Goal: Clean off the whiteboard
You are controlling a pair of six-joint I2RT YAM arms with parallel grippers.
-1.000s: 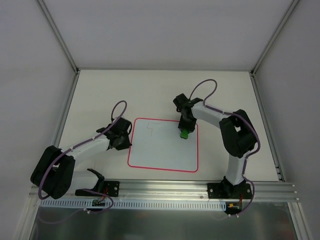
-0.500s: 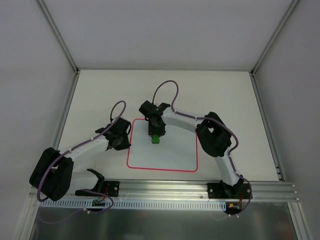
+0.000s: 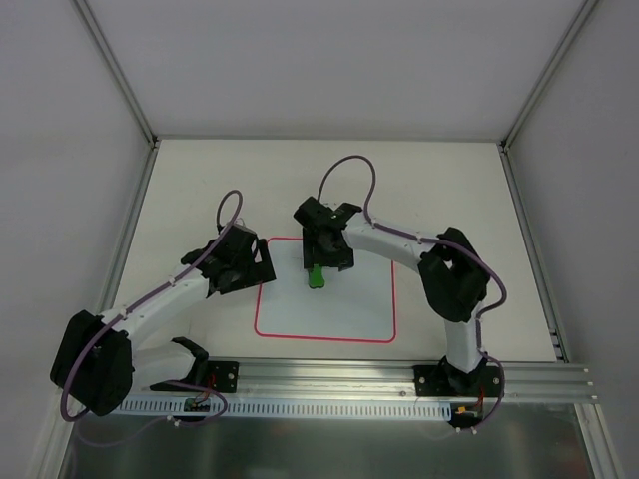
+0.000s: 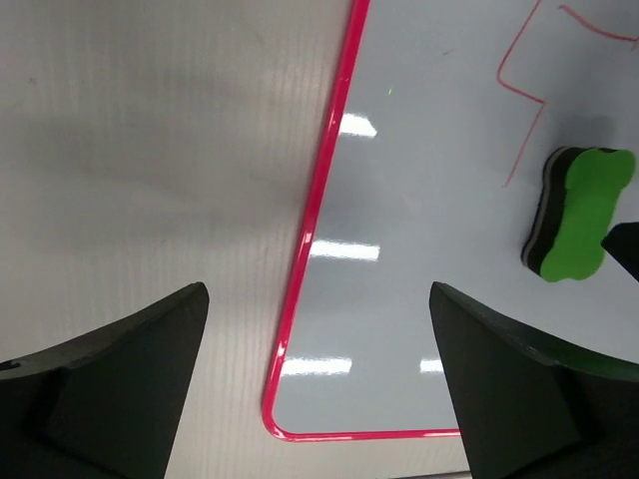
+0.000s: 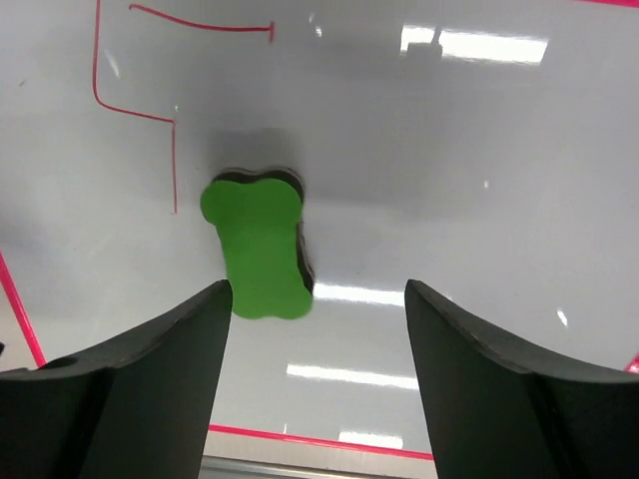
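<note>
The whiteboard [image 3: 339, 311], white with a red-pink border, lies flat in the middle of the table. Thin red line scribbles [image 5: 135, 112] still mark its far left part [image 4: 521, 92]. A green, bone-shaped eraser [image 3: 316, 276] lies loose on the board beside them [image 5: 258, 246] [image 4: 580, 215]. My right gripper [image 3: 326, 262] hovers just over the eraser, jaws open [image 5: 318, 284], holding nothing. My left gripper [image 3: 262, 267] hangs open above the board's left edge [image 4: 318, 289], its fingers straddling the red border [image 4: 321, 200].
The cream table [image 3: 200, 190] surrounds the board, with white walls at the back and sides. An aluminium rail [image 3: 329, 379] with both arm bases runs along the near edge. The right arm's elbow [image 3: 454, 279] stands beside the board's right edge.
Both grippers have opened. The right one let go of the green eraser, which now rests on the board. The left gripper rose and shifted slightly toward the back.
</note>
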